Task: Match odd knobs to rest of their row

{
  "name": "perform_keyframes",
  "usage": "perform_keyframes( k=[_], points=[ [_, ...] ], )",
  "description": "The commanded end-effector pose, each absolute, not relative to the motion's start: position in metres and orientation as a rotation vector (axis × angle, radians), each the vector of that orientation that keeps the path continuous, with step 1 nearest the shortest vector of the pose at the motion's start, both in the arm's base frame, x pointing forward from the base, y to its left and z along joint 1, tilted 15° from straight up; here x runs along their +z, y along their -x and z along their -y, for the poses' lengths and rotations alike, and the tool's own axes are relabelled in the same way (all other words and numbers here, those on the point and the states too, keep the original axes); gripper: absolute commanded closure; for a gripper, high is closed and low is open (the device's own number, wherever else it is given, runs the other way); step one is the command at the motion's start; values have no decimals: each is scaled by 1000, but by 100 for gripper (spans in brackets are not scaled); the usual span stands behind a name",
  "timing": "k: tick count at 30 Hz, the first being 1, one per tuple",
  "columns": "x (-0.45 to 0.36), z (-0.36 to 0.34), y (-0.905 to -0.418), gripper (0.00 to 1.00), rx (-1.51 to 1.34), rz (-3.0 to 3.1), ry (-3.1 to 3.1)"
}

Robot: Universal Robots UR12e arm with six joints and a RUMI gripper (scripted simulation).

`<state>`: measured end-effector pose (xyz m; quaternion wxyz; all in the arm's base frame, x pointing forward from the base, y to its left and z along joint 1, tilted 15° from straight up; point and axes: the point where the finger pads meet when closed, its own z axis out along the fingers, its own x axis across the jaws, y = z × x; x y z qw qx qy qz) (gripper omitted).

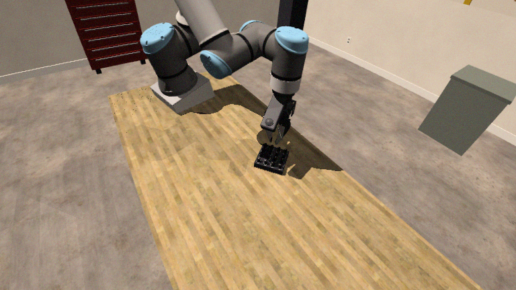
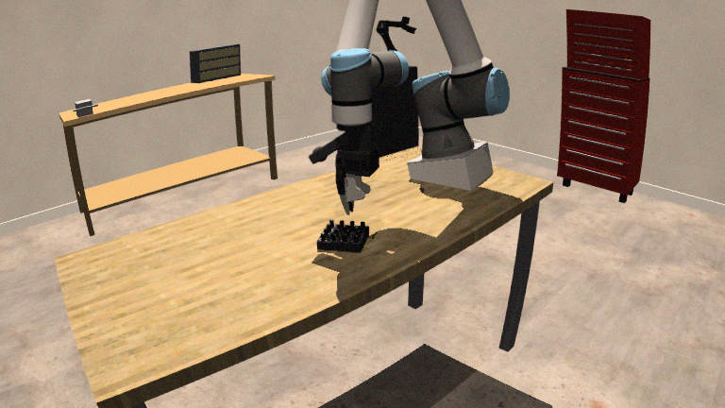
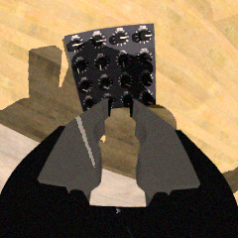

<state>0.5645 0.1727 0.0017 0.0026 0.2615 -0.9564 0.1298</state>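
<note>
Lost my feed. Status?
Pincer nearly shut, empty, above knob box. Box flat on table. Nothing in the way.

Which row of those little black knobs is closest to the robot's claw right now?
In the wrist view, the bottom row of the knob box, just above the gripper fingertips; the other rows lie farther up.

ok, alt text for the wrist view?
A grey two-jaw pincer, nearly closed and empty, hangs just above the near edge of a black knob box with sixteen knobs in four rows. The box sits on a wooden table.
</note>
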Motion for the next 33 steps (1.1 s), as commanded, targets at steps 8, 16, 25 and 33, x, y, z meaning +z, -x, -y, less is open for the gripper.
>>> perform_keyframes(
  k=[8, 16, 25, 33],
  points=[
    [14, -153, -562, 89, 388, 2789, -1293],
    [19, -143, -559, 89, 378, 2642, -1529],
    [23, -136, -556, 89, 368, 2511, -1707],
    [24, -135, -556, 89, 367, 2501, -1719]
  ],
)
